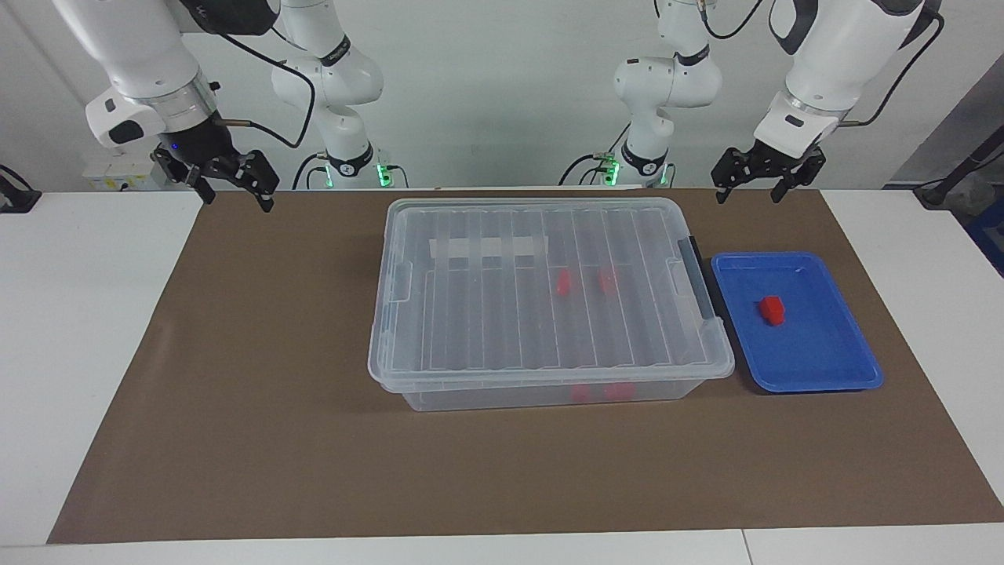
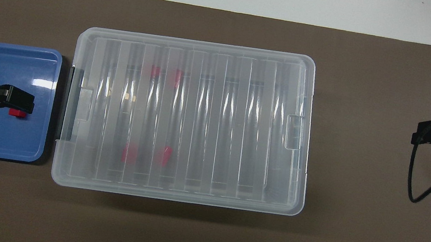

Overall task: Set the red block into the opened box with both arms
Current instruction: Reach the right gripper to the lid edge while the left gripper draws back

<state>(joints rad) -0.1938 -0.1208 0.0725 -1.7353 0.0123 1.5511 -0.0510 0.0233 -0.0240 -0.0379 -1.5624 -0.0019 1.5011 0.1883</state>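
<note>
Lid (image 1: 541,290) closed on the box (image 1: 549,384), nothing of the task is under way yet: the clear storage box sits in the middle of the brown mat (image 1: 259,392) that covers the table (image 1: 78,353), its dark latch (image 1: 700,278) facing the blue tray (image 1: 816,361) just beside it toward the left arm's end. The red block (image 1: 772,309) lies loose near the tray's middle, well apart from the tray's rim, so it is probably staged there for an easy pick from above. Four other red blocks (image 2: 155,71) show blurred through the ribbed lid, two nearer the robots and two farther, already inside. The left end effector (image 1: 758,184) hangs above the tray, jaws spread and empty. The right end effector (image 1: 235,185) hangs above the mat's side at the right arm's end, likewise spread and empty. Both arms wait. As a judgement, the split looks deliberate: one arm stands by the tray to fetch the block, the other is free to raise the lid, which must come first.
</note>
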